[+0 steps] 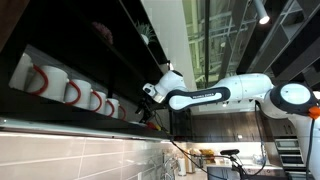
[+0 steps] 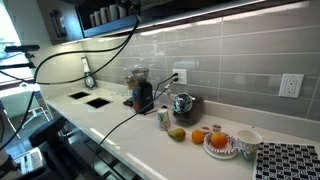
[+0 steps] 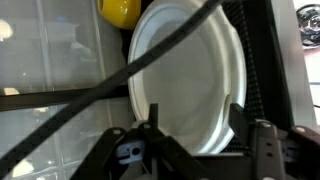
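Note:
In the wrist view my gripper [image 3: 197, 125] is open, its two dark fingers spread wide. A white round plate [image 3: 190, 70] fills the space beyond and between them; I cannot tell whether the fingers touch it. A yellow object [image 3: 120, 10] lies past the plate's edge. A black cable [image 3: 90, 95] crosses the view in front of the plate. In an exterior view the white arm [image 1: 215, 95] reaches to a dark wall shelf and the gripper [image 1: 150, 92] is at the shelf's edge, beside a row of white mugs with red handles [image 1: 70, 90].
A black ribbed surface [image 3: 258, 60] flanks the plate, with a tiled wall [image 3: 50, 70] on the other side. The counter [image 2: 150, 140] below holds a coffee grinder [image 2: 143, 95], a metal kettle [image 2: 183, 105], fruit on a plate [image 2: 218, 142], a white cup [image 2: 247, 140] and a patterned mat [image 2: 290, 160].

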`<state>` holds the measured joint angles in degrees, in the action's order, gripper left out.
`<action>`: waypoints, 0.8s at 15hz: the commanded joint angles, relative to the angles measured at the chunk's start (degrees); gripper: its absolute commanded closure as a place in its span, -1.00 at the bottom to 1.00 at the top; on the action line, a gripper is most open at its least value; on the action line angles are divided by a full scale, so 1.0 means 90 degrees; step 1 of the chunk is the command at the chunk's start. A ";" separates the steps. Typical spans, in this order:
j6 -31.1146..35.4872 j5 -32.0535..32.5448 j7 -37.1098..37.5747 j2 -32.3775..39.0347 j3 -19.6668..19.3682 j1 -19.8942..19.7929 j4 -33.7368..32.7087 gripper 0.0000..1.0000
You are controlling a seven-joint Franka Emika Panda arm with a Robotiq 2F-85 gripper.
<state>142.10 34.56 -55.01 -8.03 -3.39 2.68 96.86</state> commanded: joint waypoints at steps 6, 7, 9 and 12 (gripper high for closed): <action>-0.0480 0.0212 0.0696 -0.0580 0.0444 -0.0190 0.0113 -1.00; -0.0616 0.0123 0.0878 -0.0659 0.0473 -0.0178 0.0156 -1.00; -0.0688 0.0037 0.1351 -0.0862 0.0503 -0.0171 0.0356 -1.00; -0.1128 0.0470 0.2758 -0.1128 0.0686 -0.0348 0.0609 -1.00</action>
<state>134.53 35.74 -40.03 -14.65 0.89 1.52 98.59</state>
